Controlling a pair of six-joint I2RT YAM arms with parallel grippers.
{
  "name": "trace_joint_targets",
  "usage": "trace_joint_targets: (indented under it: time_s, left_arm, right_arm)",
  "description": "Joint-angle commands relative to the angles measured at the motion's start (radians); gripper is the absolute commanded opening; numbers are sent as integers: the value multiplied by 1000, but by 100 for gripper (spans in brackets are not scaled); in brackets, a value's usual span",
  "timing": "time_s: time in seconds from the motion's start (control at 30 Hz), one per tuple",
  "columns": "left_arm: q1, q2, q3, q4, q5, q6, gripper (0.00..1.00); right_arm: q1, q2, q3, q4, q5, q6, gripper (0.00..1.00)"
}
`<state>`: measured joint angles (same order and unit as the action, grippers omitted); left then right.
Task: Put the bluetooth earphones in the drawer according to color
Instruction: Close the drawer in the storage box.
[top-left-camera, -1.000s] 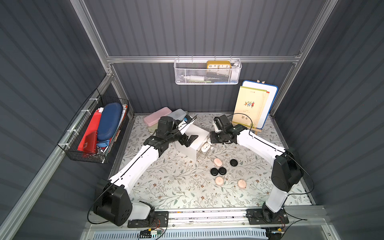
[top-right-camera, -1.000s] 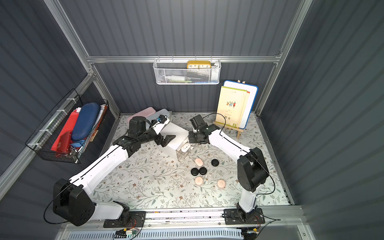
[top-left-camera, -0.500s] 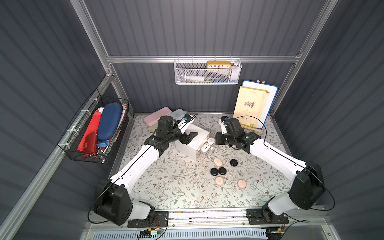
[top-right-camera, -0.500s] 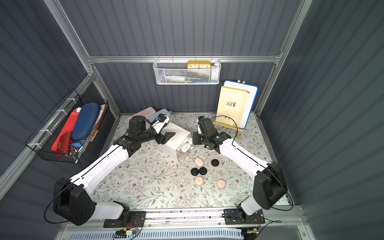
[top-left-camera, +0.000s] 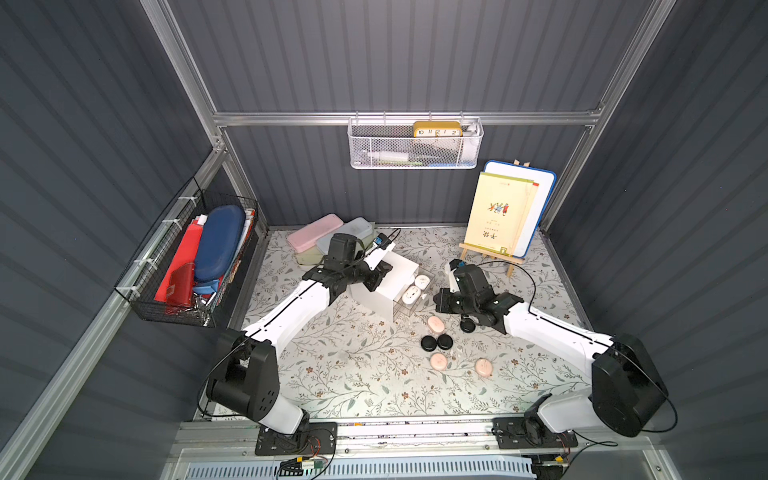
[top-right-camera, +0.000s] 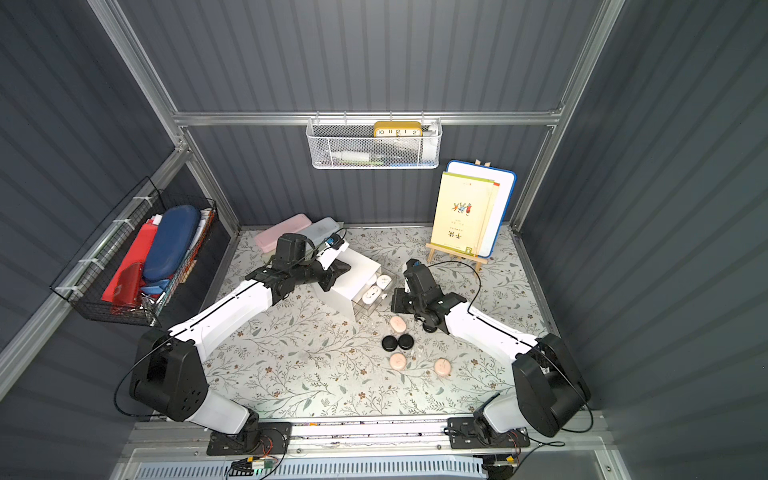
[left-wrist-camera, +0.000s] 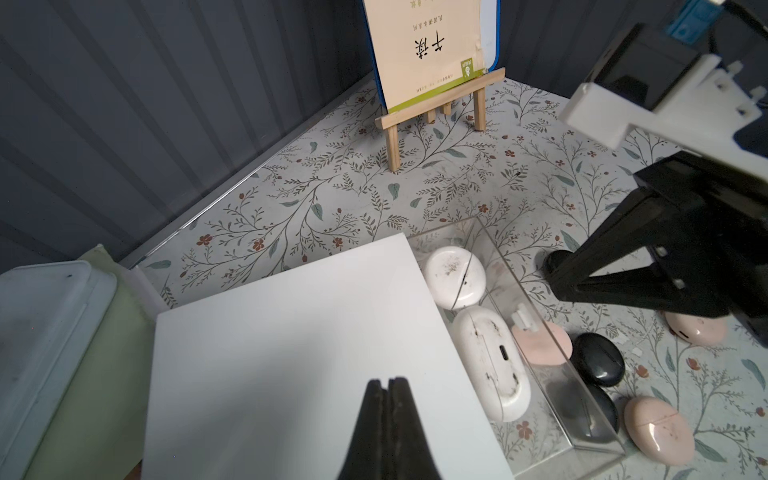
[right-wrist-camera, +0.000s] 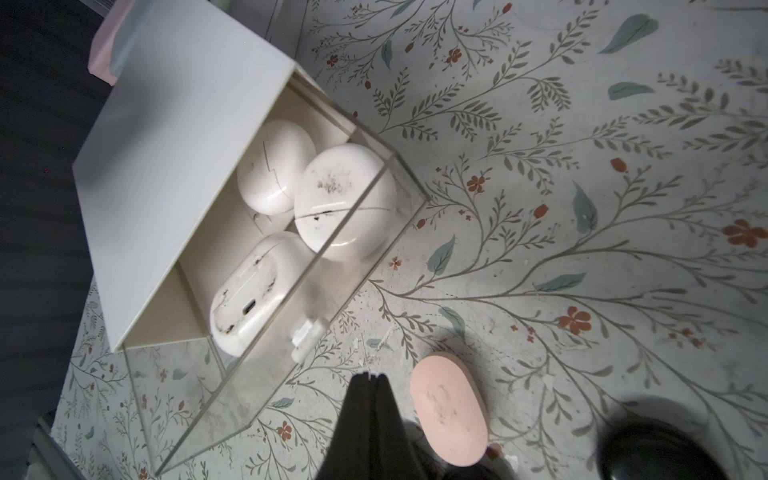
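Note:
The drawer (top-left-camera: 384, 286) is a small white cabinet whose top clear tray (right-wrist-camera: 332, 266) is pulled out. In it lie three white earphone cases (right-wrist-camera: 345, 199) (right-wrist-camera: 272, 166) (right-wrist-camera: 249, 299). On the mat in front are three pink cases (top-left-camera: 436, 326) (top-left-camera: 439, 361) (top-left-camera: 483, 367) and three black ones (top-left-camera: 428, 343) (top-left-camera: 444, 342) (top-left-camera: 467, 325). My left gripper (left-wrist-camera: 386, 380) is shut and empty over the cabinet's white top (left-wrist-camera: 291, 353). My right gripper (right-wrist-camera: 372, 376) is shut and empty, well above the mat in front of the tray, with a pink case (right-wrist-camera: 449, 407) below it.
A pink pencil case (top-left-camera: 316, 232) and a blue one (top-left-camera: 345, 232) lie on a pale green box behind the cabinet. A book on a wooden easel (top-left-camera: 496, 216) stands at the back right. A wire basket (top-left-camera: 195, 266) hangs on the left wall, a mesh basket (top-left-camera: 415, 145) on the back wall.
My left gripper has gone from open to shut above the cabinet. My right arm has drawn back from the open tray toward the front, and its gripper now sits lower, but still well above the nearest pink case.

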<state>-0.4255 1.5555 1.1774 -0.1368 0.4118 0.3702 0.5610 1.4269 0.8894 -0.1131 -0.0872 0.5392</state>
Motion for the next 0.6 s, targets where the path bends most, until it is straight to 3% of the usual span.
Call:
trace_joint_targets:
  time_s: [0.0,0.5,0.57]
  left_arm:
    - [4,17,32,-22,19,-2,0]
    - [4,60,33,-56,4,-2,0]
    - [3,70,38,-45,-44,-16,0]
  right_arm:
    - [-1,-1,-22,107,-27,48,0]
    - [-4,88,5,231,-80,99,0]
    - [-4,104,21,234,-95,100,0]
